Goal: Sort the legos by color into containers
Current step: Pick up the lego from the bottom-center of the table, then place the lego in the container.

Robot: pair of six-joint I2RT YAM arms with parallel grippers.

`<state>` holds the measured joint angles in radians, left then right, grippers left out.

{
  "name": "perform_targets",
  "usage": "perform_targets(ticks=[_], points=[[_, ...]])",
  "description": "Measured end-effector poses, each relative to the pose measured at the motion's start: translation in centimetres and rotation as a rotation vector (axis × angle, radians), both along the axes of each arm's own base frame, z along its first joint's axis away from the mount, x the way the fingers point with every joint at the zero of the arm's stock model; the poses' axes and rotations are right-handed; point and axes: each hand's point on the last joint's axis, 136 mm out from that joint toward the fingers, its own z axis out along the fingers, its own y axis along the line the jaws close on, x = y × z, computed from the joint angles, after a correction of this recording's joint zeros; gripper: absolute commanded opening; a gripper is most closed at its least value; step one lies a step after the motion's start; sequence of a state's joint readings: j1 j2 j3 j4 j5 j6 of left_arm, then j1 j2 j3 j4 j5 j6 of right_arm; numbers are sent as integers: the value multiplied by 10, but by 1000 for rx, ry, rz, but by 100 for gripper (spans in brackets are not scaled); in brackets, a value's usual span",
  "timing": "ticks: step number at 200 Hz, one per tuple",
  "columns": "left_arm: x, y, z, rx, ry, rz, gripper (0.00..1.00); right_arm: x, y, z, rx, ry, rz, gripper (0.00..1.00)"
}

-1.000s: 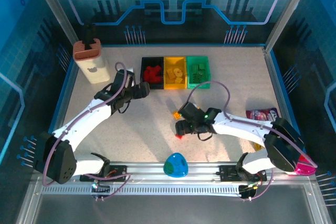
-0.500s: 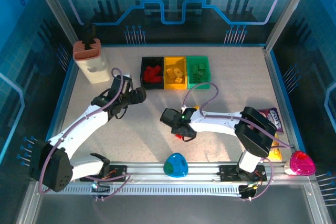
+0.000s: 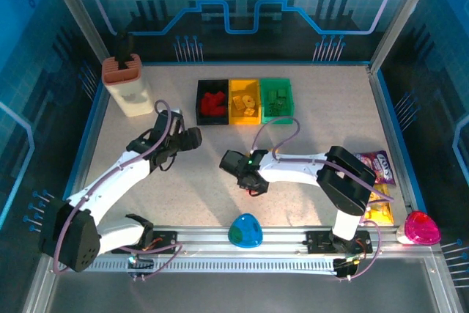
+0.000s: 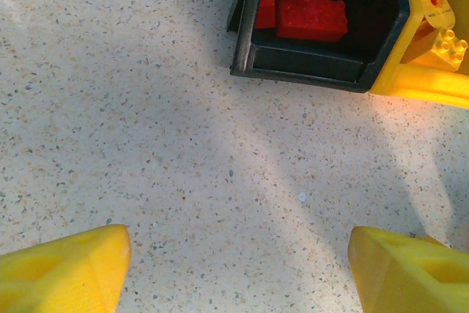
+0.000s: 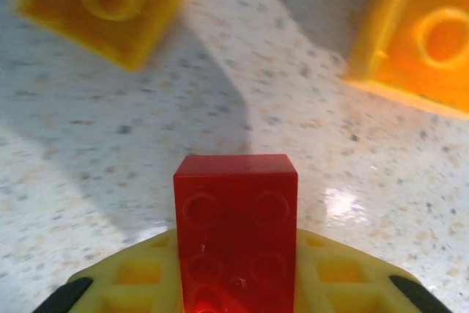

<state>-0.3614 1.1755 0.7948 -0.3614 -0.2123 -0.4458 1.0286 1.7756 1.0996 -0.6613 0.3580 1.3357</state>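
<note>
Three bins stand in a row at the back: black (image 3: 212,102) with red legos (image 4: 311,18), yellow (image 3: 244,100) with yellow ones, green (image 3: 276,100) with green ones. My left gripper (image 3: 192,137) hovers open over bare table just in front of the black bin (image 4: 308,64), with the yellow bin's corner (image 4: 410,82) at the right. My right gripper (image 3: 248,179) is at mid table, shut on a red lego (image 5: 236,232) held close above the surface. Three yellow legos (image 5: 102,5) (image 5: 418,34) lie on the table just beyond it.
A beige block with a brown top (image 3: 126,86) stands at the back left. A blue-green egg (image 3: 245,231) sits at the near edge. Snack bags (image 3: 374,163) and a pink bowl (image 3: 419,228) are at the right.
My right gripper has closed on the red lego. My left gripper has drawn back from the black bin toward the near left.
</note>
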Motion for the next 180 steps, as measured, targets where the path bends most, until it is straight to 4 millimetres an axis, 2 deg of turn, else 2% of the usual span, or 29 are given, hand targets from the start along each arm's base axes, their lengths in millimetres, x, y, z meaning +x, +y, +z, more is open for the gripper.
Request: perform_targets(ticks=[30,74,93,123,149,180], points=[[-3,4,3,-6,-14,7,76,22,22,26,37,-51,106,22],[-19,8,-3,-4,-11,2,76,64,42,76,63,-166,229,23],[-32,5,-9,-4,1,-17,76,87,51,100,90,-208,278,23],[-55,-4,-22,-12,26,-47,76,135,74,135,143,-279,333,23],[-72,-7,-36,-15,54,-58,76,173,88,147,163,-311,364,20],[-83,-11,-43,-29,70,-54,76,217,102,142,155,-318,377,21]])
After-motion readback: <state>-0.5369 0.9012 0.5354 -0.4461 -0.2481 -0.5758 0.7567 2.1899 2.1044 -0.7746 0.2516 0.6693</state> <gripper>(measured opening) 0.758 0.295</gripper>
